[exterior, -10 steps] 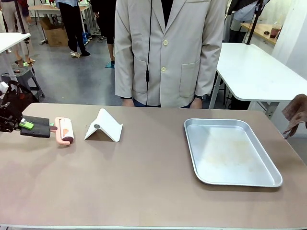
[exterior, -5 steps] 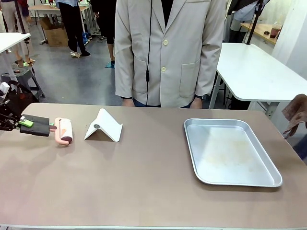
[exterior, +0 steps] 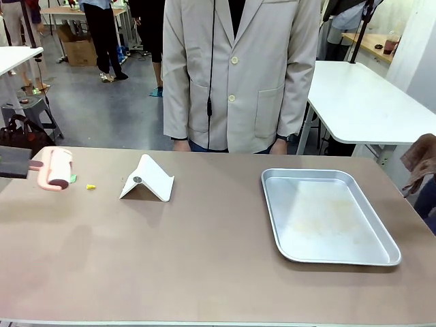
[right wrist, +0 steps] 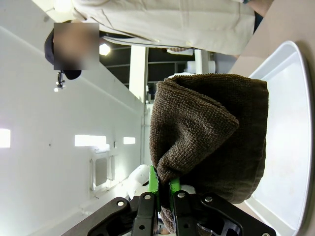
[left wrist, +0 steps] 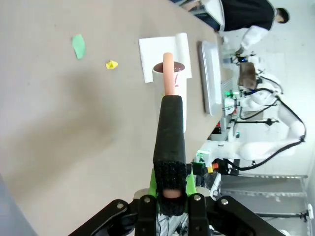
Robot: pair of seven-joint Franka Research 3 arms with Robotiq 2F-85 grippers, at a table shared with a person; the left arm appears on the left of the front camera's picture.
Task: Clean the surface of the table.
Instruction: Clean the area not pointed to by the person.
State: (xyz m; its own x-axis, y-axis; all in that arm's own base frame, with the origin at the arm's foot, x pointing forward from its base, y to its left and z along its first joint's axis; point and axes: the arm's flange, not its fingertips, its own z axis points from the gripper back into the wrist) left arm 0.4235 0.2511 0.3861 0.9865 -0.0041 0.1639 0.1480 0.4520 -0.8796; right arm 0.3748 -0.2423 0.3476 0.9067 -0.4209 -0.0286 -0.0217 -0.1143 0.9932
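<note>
Left gripper point(left wrist: 171, 194), clamped on the lint roller point(exterior: 56, 168), should press it flat on the table point(exterior: 204, 259) over the paper scraps point(exterior: 90, 186) at its four o'clock.

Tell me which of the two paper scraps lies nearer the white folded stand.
The yellow scrap. It sits between the green scrap and the white folded stand, while the green one lies farther off, beside the pink lint roller.

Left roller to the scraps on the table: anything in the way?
Nothing visible. The green scrap and yellow scrap lie on bare table just beside the roller held in the left gripper. The white stand sits past them, out of the path.
</note>
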